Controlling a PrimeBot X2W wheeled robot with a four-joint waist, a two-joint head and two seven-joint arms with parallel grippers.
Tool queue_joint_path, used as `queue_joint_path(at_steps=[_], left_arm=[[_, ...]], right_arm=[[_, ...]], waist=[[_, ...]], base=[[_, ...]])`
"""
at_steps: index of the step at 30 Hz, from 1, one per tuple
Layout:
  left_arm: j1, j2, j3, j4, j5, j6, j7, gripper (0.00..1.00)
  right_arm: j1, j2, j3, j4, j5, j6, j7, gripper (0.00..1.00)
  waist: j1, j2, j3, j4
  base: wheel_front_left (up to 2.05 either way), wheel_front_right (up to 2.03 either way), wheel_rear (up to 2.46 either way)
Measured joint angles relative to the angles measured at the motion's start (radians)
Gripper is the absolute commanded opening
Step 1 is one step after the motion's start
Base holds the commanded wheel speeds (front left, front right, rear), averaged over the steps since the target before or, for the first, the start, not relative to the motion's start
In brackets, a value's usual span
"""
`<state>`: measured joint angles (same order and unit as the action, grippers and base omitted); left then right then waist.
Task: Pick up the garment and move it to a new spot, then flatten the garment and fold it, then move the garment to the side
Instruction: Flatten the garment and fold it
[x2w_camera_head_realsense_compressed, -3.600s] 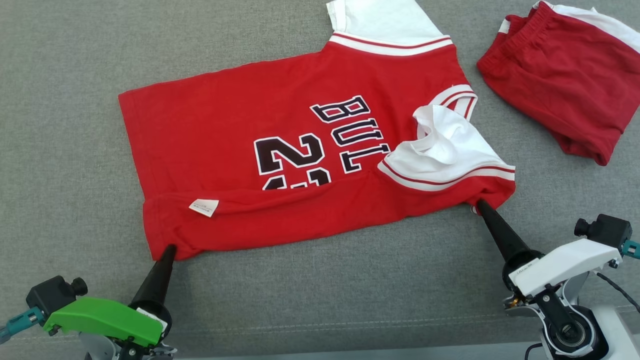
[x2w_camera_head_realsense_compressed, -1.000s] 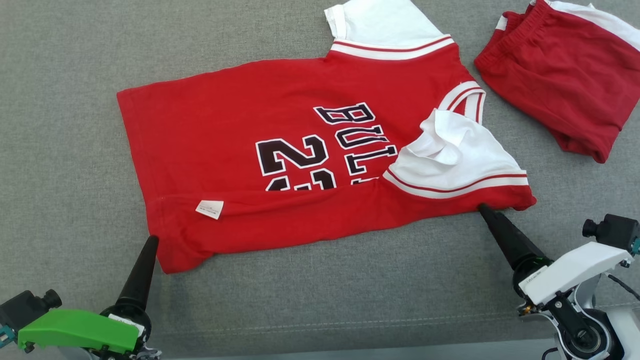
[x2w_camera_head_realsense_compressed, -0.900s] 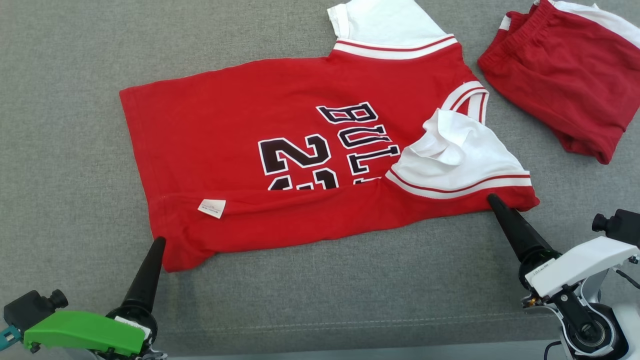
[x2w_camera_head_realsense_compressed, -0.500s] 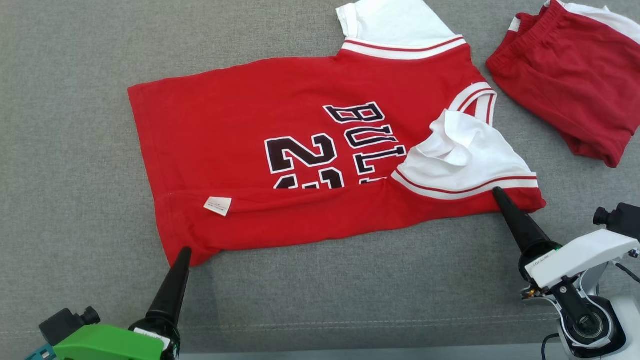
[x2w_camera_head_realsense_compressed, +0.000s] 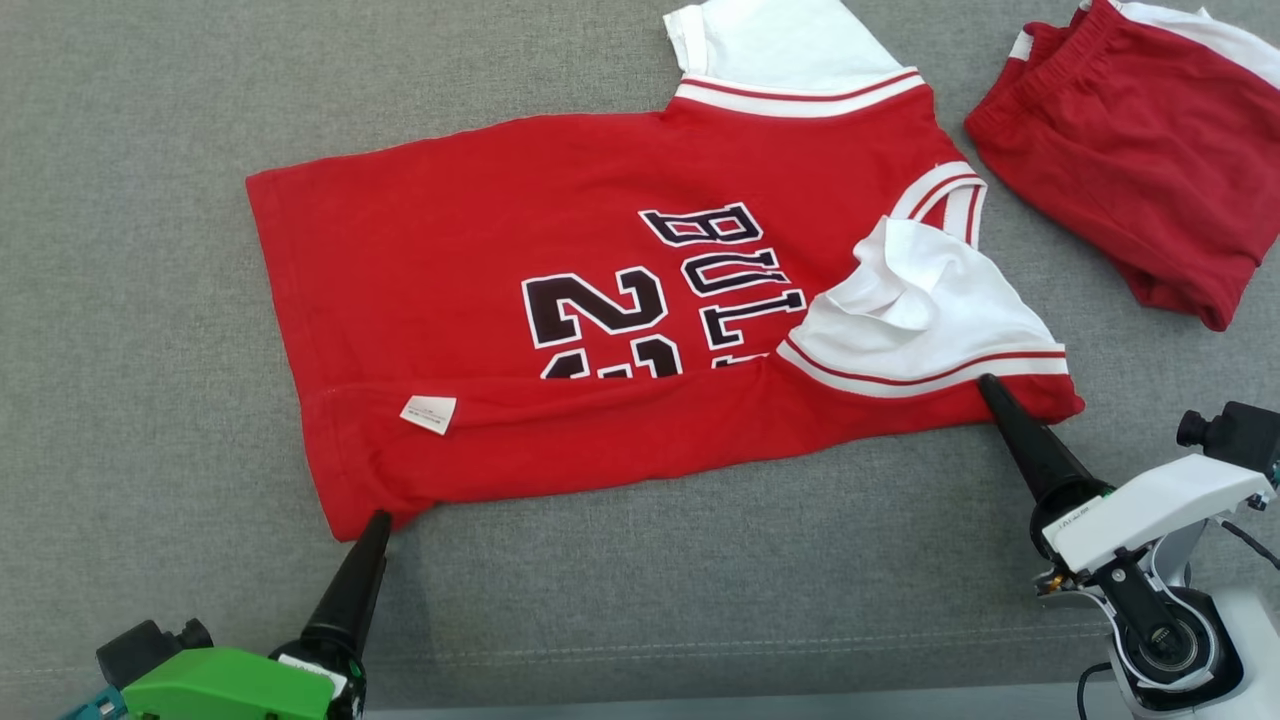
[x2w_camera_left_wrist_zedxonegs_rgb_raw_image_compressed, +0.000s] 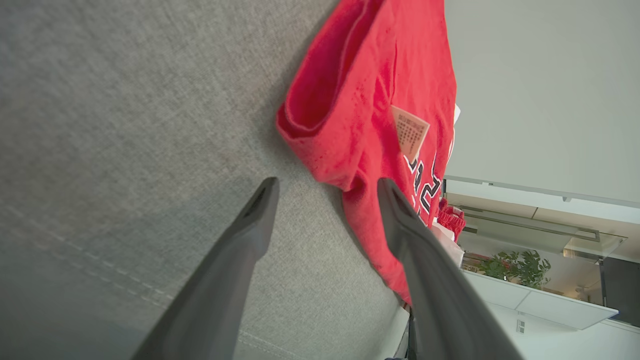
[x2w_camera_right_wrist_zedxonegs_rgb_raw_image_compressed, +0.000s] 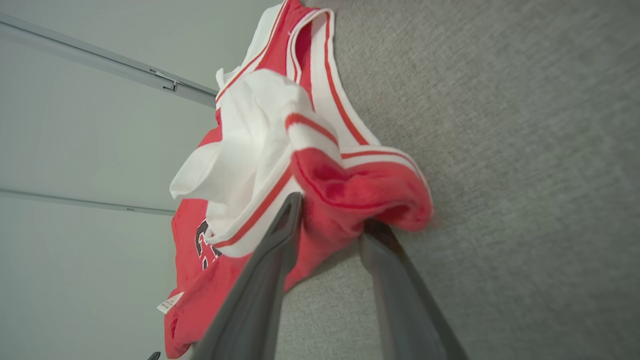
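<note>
The red jersey (x2w_camera_head_realsense_compressed: 560, 250) lay spread on the grey worktop (x2w_camera_head_realsense_compressed: 150, 300). The left gripper (x2w_camera_left_wrist_zedxonegs_rgb_raw_image_compressed: 327, 184) held its fingers apart just short of the hem corner. The right gripper (x2w_camera_right_wrist_zedxonegs_rgb_raw_image_compressed: 333, 211) had its fingers straddling the shoulder corner, clamp uncertain. Both likely needed deeper bites before lifting.

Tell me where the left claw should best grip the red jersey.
Grip the near hem corner of the red jersey, coming from the robot's side, low along the grey upholstery. That corner is doubled over, slightly raised, and lies just ahead of the open left claw.
</note>
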<state>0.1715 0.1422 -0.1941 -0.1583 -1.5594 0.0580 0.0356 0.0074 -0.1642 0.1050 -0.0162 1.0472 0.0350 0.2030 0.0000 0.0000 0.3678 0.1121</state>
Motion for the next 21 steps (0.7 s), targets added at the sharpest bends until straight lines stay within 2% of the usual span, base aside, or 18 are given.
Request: queue_joint_path(at_steps=[15, 18, 19, 20, 21], left_arm=[[-0.074, -0.001, 0.011, 0.074, 0.017, 0.009, -0.012, 1.0], [-0.093, -0.001, 0.008, 0.085, 0.019, 0.009, -0.011, 0.97], [-0.098, -0.001, 0.008, 0.088, 0.024, 0.009, -0.011, 0.74], [-0.102, -0.001, 0.008, 0.091, 0.026, 0.009, -0.012, 0.43], [-0.107, -0.001, 0.009, 0.096, 0.026, 0.009, -0.012, 0.26]], right_arm=[[-0.001, 0.002, 0.004, 0.015, 0.0, 0.008, -0.002, 0.53], [-0.002, 0.002, 0.005, 0.018, 0.0, 0.008, -0.002, 0.5], [-0.003, 0.002, 0.006, 0.019, 0.0, 0.009, -0.002, 0.5], [-0.005, 0.002, 0.006, 0.019, -0.001, 0.009, -0.002, 0.5], [-0.006, 0.002, 0.007, 0.02, -0.001, 0.009, -0.004, 0.49]], waist=[[0.0, 0.0, 0.007, -0.014], [0.0, 0.0, 0.008, -0.014], [0.0, 0.0, 0.009, -0.014], [0.0, 0.0, 0.009, -0.014], [0.0, 0.0, 0.01, -0.015]], base=[[0.0, 0.0, 0.0], [0.0, 0.0, 0.0], [0.0, 0.0, 0.0], [0.0, 0.0, 0.0], [0.0, 0.0, 0.0]])
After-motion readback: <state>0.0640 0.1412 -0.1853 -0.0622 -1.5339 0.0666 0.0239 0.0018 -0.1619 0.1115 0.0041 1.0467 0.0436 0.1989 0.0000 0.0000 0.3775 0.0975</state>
